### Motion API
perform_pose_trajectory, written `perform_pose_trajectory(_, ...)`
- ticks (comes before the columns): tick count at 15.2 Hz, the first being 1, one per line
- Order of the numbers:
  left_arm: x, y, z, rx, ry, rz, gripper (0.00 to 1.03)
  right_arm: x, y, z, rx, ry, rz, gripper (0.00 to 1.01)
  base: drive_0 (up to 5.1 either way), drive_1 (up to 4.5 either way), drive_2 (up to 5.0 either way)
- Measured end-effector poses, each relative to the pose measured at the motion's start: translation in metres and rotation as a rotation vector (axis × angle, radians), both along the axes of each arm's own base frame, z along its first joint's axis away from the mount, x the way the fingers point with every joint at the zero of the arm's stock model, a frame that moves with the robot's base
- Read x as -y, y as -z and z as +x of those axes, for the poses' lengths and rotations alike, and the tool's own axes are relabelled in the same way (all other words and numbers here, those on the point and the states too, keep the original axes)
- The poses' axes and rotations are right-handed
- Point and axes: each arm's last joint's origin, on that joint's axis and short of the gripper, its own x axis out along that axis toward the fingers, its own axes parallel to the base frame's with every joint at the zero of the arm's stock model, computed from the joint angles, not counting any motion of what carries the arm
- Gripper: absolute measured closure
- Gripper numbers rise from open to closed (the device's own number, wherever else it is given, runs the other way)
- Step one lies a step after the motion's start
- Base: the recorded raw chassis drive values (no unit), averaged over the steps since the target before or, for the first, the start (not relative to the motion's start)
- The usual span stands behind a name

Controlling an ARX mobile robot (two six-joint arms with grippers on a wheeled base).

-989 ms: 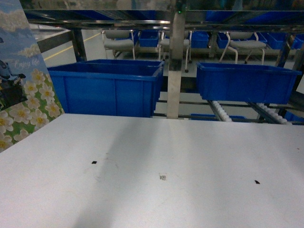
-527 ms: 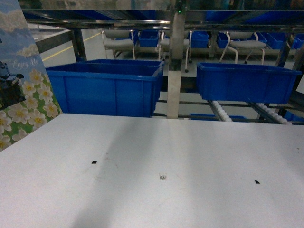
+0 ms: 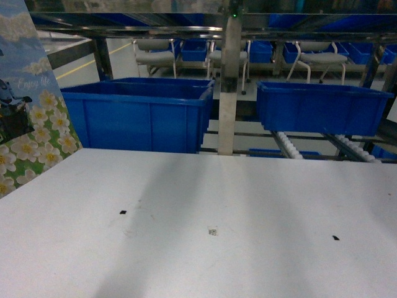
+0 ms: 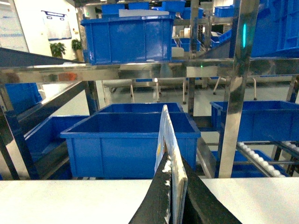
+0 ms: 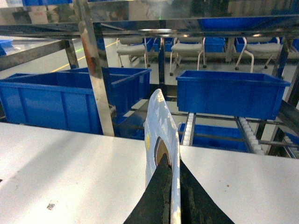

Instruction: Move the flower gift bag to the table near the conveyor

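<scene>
While the daisy-printed paper flower gift bag [image 3: 28,118] hangs at the head view's far left above the wide white counter [image 3: 236,205], the left hand [image 4: 174,186] pinches its edge. The right hand [image 5: 170,186] clamps a pale flat bluish sheet [image 5: 161,126]. Blue plastic bins [image 3: 146,115] and the roller conveyor [image 3: 288,146] lie straight ahead.

Setting: warehouse or factory logistics floor, indoor. Evidence: steel-framed racking [image 3: 231,74] with flow lanes; conveyor [image 3: 288,146] of small whitish rollers between steel rails; large blue plastic bins [image 3: 139,115] on lanes, more bins stacked on upper shelves [image 4: 125,39]; wide white table [image 3: 205,230] as workstation; grey chairs [image 3: 155,57] beyond rack; yellow floor line [image 3: 93,62]; wall notice board [image 4: 56,25]; potted plants [image 4: 57,48].
</scene>
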Motion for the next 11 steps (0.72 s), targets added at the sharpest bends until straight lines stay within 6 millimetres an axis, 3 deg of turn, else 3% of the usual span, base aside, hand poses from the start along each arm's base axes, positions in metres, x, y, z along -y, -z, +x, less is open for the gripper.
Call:
perform_pose_trajectory(7,0.000,0.000,0.000,0.000,0.000,0.000,1.01,0.025,0.037,0.046,-0.088,-0.015,0.009,0.99,0.0,0.00,0.0)
perform_pose_trajectory(11,0.000,0.000,0.000,0.000,0.000,0.000,1.01,0.012,0.056,0.063,-0.129,-0.109,0.012,0.99,0.0,0.00,0.0)
